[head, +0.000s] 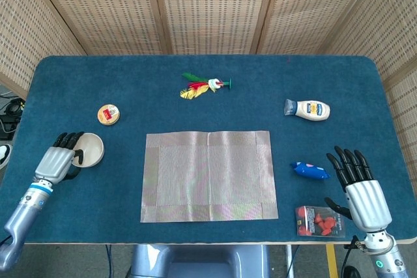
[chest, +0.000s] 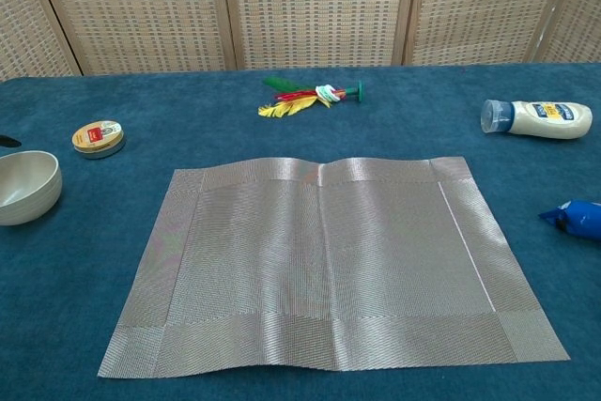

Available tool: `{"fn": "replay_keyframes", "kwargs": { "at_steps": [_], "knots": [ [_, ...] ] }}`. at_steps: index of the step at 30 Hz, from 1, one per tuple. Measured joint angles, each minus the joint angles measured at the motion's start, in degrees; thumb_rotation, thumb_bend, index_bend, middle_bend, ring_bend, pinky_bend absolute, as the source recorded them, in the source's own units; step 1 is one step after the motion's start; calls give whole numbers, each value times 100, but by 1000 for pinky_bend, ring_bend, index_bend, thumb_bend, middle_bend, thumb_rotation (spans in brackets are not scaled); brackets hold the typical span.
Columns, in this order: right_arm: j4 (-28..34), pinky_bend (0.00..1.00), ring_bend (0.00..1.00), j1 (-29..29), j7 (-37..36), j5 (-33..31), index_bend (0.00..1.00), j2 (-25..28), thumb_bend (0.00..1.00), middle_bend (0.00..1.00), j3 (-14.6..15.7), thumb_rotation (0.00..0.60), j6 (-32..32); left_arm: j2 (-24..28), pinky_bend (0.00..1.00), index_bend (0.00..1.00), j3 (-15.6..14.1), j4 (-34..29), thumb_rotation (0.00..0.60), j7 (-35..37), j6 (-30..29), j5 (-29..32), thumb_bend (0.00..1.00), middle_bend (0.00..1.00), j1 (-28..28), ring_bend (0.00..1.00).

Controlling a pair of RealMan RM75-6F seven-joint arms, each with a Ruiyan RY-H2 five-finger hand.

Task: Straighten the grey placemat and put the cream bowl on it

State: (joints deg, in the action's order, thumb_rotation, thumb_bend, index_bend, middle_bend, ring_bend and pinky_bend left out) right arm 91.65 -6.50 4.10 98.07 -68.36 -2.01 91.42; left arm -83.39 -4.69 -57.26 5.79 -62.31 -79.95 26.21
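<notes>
The left hand (head: 55,161) sits low at the near left of the blue table (head: 260,83), its dark fingers laid up against the rim of the cream bowl (head: 90,150) on the side away from the mat; whether they truly grip the rim or only touch it I cannot tell from here, for the chest view shows just a dark fingertip at the frame's edge beside the bowl (chest: 26,187); the bowl stands upright on the cloth, just beside that hand and apart from the grey placemat (head: 208,175); the placemat lies flat in the middle of the table, well off to the inner side of the left hand, its edges running roughly square with the table, a faint fold line down its centre and a slight ripple along the far edge (chest: 324,260); a small round tin (head: 108,114) rests a little beyond the left hand, farther up the table; the right hand (head: 361,190) is held up over the near right corner, fingers straight, spread and holding nothing; just inward of its fingertips lies a blue packet (head: 310,170), and beside its wrist a clear packet of red pieces (head: 318,221); farther out from that hand a white squeeze bottle (head: 307,109) lies on its side; a feathered shuttlecock toy (head: 203,86) lies beyond the mat's far edge.
</notes>
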Motion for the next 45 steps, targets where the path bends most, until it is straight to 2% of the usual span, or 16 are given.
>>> {"fn": "replay_keyframes", "kwargs": {
  "at_steps": [5, 14, 17, 22, 29, 33, 36, 45],
  "knots": [
    [3, 0, 0, -2, -18, -2, 50, 7, 0, 0, 0, 600, -5, 1, 0, 714, 30, 38, 600, 80, 24, -48, 473, 0, -4, 0],
    [30, 0, 0, 9, -78, 12, 50, 43, 0, 0, 2, 600, 22, 211, 0, 718, 120, -202, 600, 296, -333, -384, 476, 0, 16, 0],
    [39, 0, 0, 9, -99, 7, 50, 55, 0, 0, 0, 600, 19, 382, 0, 713, 163, -564, 600, 275, -411, -532, 476, 0, 100, 0],
    [53, 0, 0, 7, -112, -2, 50, 73, 0, 0, -11, 600, 22, 712, 0, 704, 237, -1506, 600, -61, -387, -900, 476, 0, 435, 0],
    [45, 0, 0, 24, -166, -7, 50, 101, 0, 0, -18, 600, 56, 894, 0, 708, 462, -3020, 600, -1385, 424, -997, 478, 0, 1130, 0],
    [35, 0, 0, 36, -235, -41, 50, 128, 0, 0, -32, 600, 74, 679, 0, 709, 624, -3487, 600, -2120, 1113, -744, 481, 0, 1532, 0],
    [30, 0, 0, 40, -274, -37, 50, 145, 0, 0, -33, 600, 84, 343, 0, 709, 721, -3561, 600, -2522, 1402, -443, 481, 0, 1722, 0],
    [36, 0, 0, 35, -340, -54, 50, 170, 0, 0, -45, 600, 77, -524, 0, 709, 970, -3469, 600, -3513, 1710, 357, 482, 0, 2097, 0]
  ]
}}
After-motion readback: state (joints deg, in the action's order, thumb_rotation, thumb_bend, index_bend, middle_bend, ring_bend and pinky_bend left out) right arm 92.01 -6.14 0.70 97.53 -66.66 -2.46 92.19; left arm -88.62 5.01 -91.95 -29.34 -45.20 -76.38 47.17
